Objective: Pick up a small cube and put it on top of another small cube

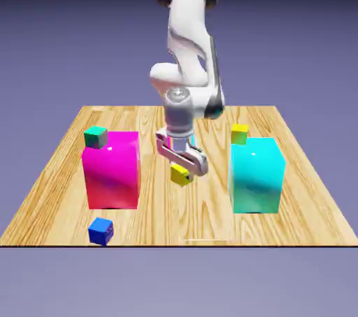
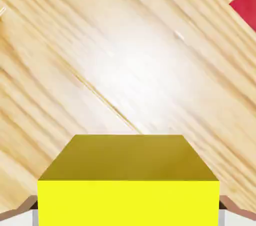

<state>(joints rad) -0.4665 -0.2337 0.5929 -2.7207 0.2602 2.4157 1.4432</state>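
yellow cube (image 1: 181,175) in claw (image 1: 183,168)

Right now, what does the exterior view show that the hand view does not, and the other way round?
Only the exterior view shows the arm, the second yellow cube on the cyan block, the green cube and the blue cube. Only the hand view shows the held yellow cube's top face close up, filling the space between the jaws. Both show the held yellow cube, the wooden table and a magenta block.

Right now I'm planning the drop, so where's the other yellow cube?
In the exterior view, the other yellow cube sits right of centre, on top of the large cyan block.
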